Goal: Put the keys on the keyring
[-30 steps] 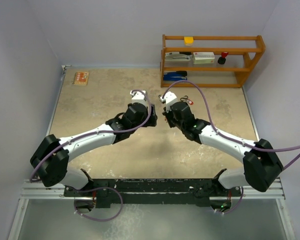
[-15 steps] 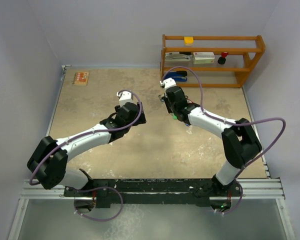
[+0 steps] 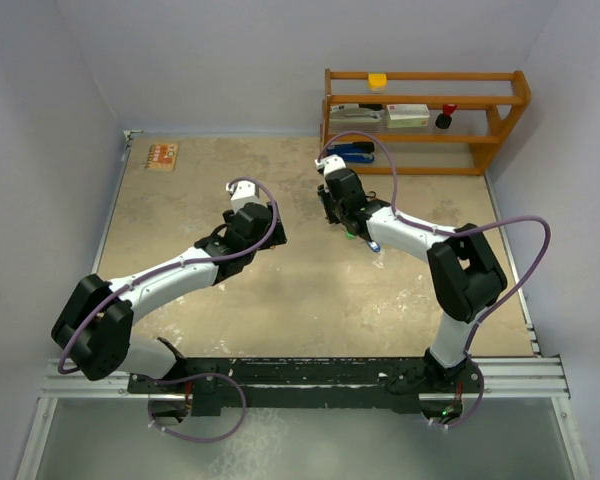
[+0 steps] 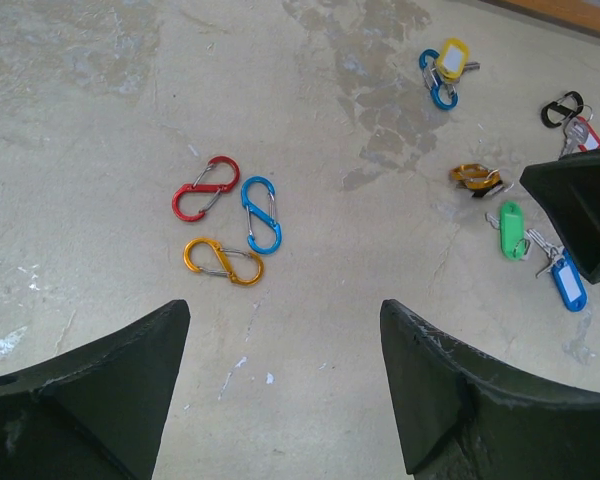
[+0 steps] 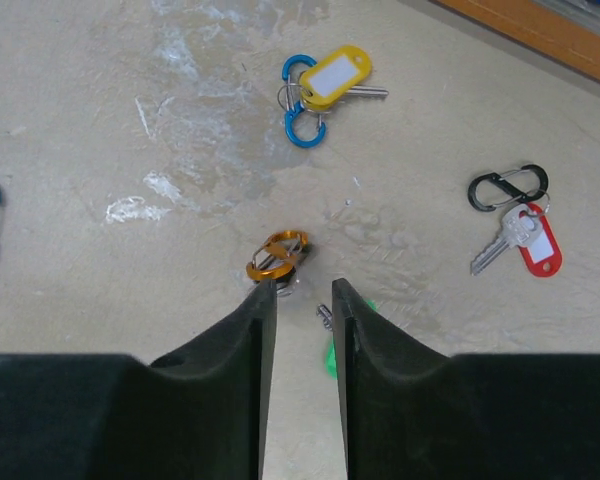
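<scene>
Right wrist view: the green-tagged key (image 5: 331, 356) lies on the table (image 5: 100, 120) directly beneath my right gripper (image 5: 302, 292). My fingers hide most of its tag, and a bit of metal shows in the gap. An orange clip (image 5: 277, 257) sits just ahead of one fingertip; whether they touch cannot be judged. Farther off lie the yellow-tagged key (image 5: 330, 78) on a blue clip (image 5: 290, 120), and the red-tagged key (image 5: 533, 245) beside a black clip (image 5: 507, 187). My right fingers stand a narrow slit apart, gripping nothing.

Left wrist view: my left gripper (image 4: 280, 320) is spread wide and empty near a red clip (image 4: 205, 187), a loose blue clip (image 4: 261, 214) and a gold clip (image 4: 223, 261). The blue-tagged key (image 4: 570, 285) lies well to the right.
</scene>
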